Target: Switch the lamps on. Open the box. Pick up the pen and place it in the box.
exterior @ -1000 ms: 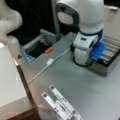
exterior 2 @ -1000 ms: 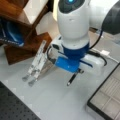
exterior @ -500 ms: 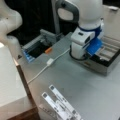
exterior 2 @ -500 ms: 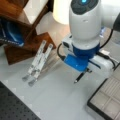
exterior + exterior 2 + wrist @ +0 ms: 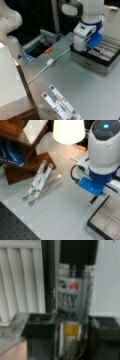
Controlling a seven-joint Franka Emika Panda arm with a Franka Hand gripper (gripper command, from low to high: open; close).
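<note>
The Franka arm's tool (image 5: 71,340) is clamped on the pen (image 5: 71,297), which in the wrist view stands between the two dark fingers (image 5: 40,332) as a slim barrel with a black far end and a silvery, printed middle section. In a front view the pen (image 5: 92,200) hangs tilted from beneath the blue wrist fitting (image 5: 93,186), its tip well above the grey surface (image 5: 62,212) and close beside the near corner of the box (image 5: 106,222). The box is open: its pale grooved lining shows inside a dark rim, and in the wrist view the same ribbed lining (image 5: 22,282) lies to the left of the pen, past the dark rim. In a front view the box (image 5: 100,58) sits at the right of the surface (image 5: 82,87), silver-grey walls toward the camera, with the tool (image 5: 96,46) held over its left part; the pen is not discernible there. A lamp shade (image 5: 68,131) glows brightly at a front view's top. A white cable (image 5: 47,65) with an inline switch runs across the surface toward a front view's left, near an open dark tray (image 5: 37,48) and a small orange item (image 5: 48,50). Two folded white metal stands (image 5: 38,182) lie on the surface beside a wooden shelf unit (image 5: 27,157).
</note>
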